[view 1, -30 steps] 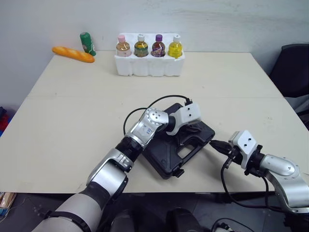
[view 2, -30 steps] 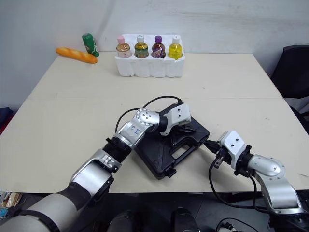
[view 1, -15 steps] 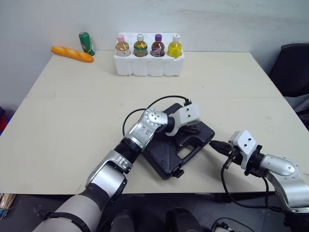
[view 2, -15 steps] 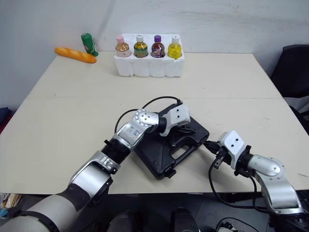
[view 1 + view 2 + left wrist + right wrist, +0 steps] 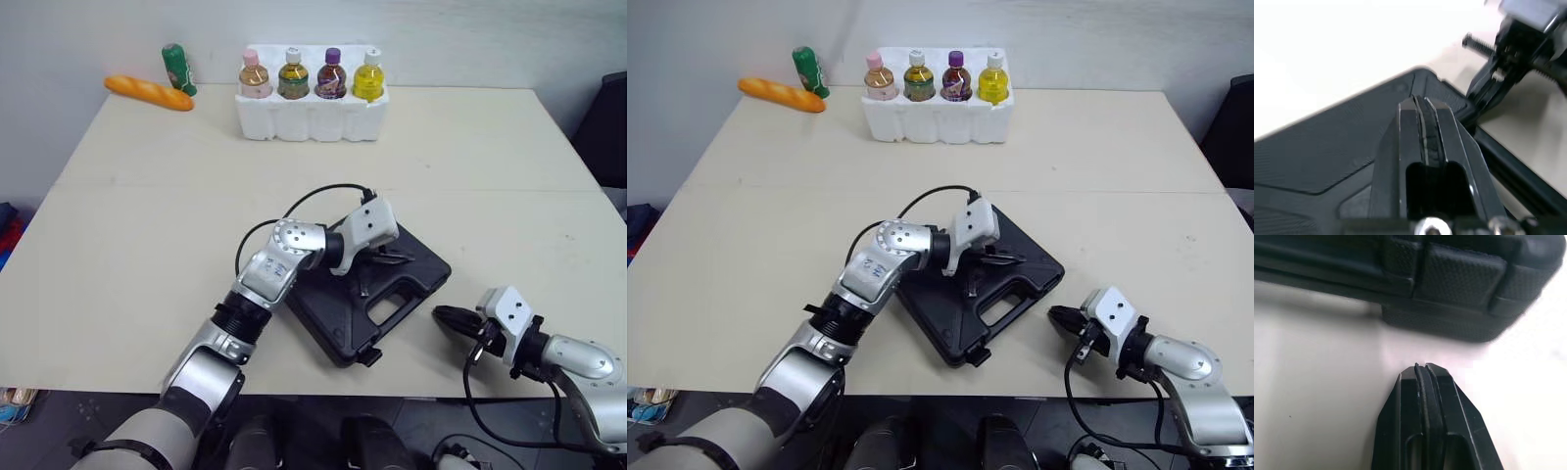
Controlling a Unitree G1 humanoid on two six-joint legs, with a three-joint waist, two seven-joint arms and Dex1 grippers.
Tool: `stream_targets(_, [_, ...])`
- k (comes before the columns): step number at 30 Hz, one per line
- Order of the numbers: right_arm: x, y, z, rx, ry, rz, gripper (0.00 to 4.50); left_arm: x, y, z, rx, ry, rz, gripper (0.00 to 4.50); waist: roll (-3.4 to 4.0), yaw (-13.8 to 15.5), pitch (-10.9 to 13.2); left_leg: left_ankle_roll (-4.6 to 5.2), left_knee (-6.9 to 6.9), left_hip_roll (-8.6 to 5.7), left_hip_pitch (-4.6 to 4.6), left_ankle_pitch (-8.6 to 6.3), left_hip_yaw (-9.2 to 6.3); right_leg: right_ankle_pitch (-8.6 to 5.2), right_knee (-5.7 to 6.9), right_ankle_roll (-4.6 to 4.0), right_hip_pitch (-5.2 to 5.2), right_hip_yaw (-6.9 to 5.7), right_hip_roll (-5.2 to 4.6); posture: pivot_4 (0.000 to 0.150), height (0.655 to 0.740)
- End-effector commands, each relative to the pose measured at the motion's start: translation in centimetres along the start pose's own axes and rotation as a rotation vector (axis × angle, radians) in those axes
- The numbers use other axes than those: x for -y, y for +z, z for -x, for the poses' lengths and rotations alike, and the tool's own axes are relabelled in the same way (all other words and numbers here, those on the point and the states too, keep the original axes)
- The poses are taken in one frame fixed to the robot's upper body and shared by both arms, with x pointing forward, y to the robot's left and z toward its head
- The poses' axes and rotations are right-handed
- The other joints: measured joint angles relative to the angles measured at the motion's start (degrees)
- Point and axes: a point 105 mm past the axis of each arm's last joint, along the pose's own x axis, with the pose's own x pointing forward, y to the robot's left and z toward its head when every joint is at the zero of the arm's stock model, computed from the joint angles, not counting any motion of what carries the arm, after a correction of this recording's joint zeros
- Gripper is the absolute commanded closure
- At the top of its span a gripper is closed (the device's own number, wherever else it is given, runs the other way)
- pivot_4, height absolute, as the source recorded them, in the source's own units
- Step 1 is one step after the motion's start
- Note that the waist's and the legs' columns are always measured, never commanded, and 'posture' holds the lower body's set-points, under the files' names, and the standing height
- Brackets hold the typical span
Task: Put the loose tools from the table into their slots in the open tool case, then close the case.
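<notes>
Lying closed and turned askew, the black moulded-plastic tool case (image 5: 333,311) sat near the front edge of the wide beige table (image 5: 147,225), its carry-handle cutout facing the robot's right. The left gripper (image 5: 400,258) was over the lid with its two black fingers pressed together; whether they touched the lid could not be told. The right gripper (image 5: 441,315) was low over the tabletop just to the right of the case, fingers likewise pressed together, with a strip of bare table between their tips and the case's side.

At the far edge stood a white foam tray (image 5: 312,117) holding four small capped bottles (image 5: 294,80) in a row. To its left lay an orange bread loaf (image 5: 149,93) beside an upright green bottle (image 5: 177,69). A pale wall (image 5: 460,39) rose behind the table, and a dark chair (image 5: 609,122) stood at the far right.
</notes>
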Motion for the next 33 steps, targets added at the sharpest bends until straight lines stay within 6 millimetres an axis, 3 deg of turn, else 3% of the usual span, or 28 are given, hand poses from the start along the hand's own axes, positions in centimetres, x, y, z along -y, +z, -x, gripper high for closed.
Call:
stream_targets(1, [-0.3, 1.5, 0.5, 0.053, 0.012, 0.005, 4.48, 0.6, 2.4, 1.5, 0.097, -0.018, -0.1, 4.5, 0.05, 0.03, 0.04, 0.0, 0.08, 0.01, 0.0, 0.0, 0.0, 0.02, 0.04, 0.03, 0.02, 0.03, 0.02, 0.15, 0.74])
stream_targets(5, [-0.7, 4.5, 0.6, 0.259, 0.009, -0.083, 4.48, 1.8, 3.3, 3.5, 0.143, -0.071, -0.16, 4.5, 0.09, -0.05, 0.08, -0.02, 0.22, 0.09, 0.01, 0.01, -0.02, 0.04, 0.24, 0.05, 0.05, 0.21, 0.09, 0.15, 0.74])
stream_targets(9, [-2.3, 3.6, 0.4, 0.183, 0.101, -0.114, 4.48, 2.7, 2.3, 5.3, 0.124, -0.111, -0.137, 4.5, 0.13, -0.03, 0.1, 0.02, 0.29, 0.07, 0.05, 0.08, -0.02, 0.05, 0.38, 0.06, 0.06, 0.52, 0.13, 0.15, 0.74])
stream_targets(14, [-5.7, 2.0, 1.0, 0.1, 0.3, -0.081, 4.48, 5.2, -0.4, 7.2, 0.019, -0.199, -0.123, 4.5, 0.15, 0.0, 0.1, -0.03, 0.2, 0.1, 0.07, 0.08, -0.03, 0.03, 0.37, 0.01, 0.03, 0.6, 0.25, 0.15, 0.74])
stream_targets(20, [-6.4, 1.2, 1.4, 0.061, 0.347, -0.059, 4.48, 6.3, -3.1, 7.6, -0.101, -0.229, -0.168, 4.5, 0.16, -0.01, 0.13, 0.09, 0.34, 0.02, 0.09, 0.08, 0.02, 0.1, 0.36, 0.11, 0.08, 0.73, 0.21, 0.15, 0.74])
stream_targets(24, [-7.5, 0.5, 0.7, 0.049, 0.399, -0.04, 4.48, 6.6, -5.5, 7.4, -0.147, -0.209, -0.055, 4.5, 0.16, -0.01, 0.13, 0.09, 0.29, 0.05, 0.13, 0.08, 0.02, 0.09, 0.37, 0.09, 0.08, 0.76, 0.21, 0.15, 0.74])
stream_targets(33, [-8.8, 1.5, -1.1, 0.091, 0.472, -0.01, 4.48, 8.7, -10.5, 8.1, -0.364, -0.264, -0.071, 4.5, 0.18, -0.13, -0.17, 0.06, 0.27, 0.1, 0.43, 0.06, 0.02, 0.06, 0.39, 0.03, 0.36, 0.8, 0.18, 0.15, 0.74])
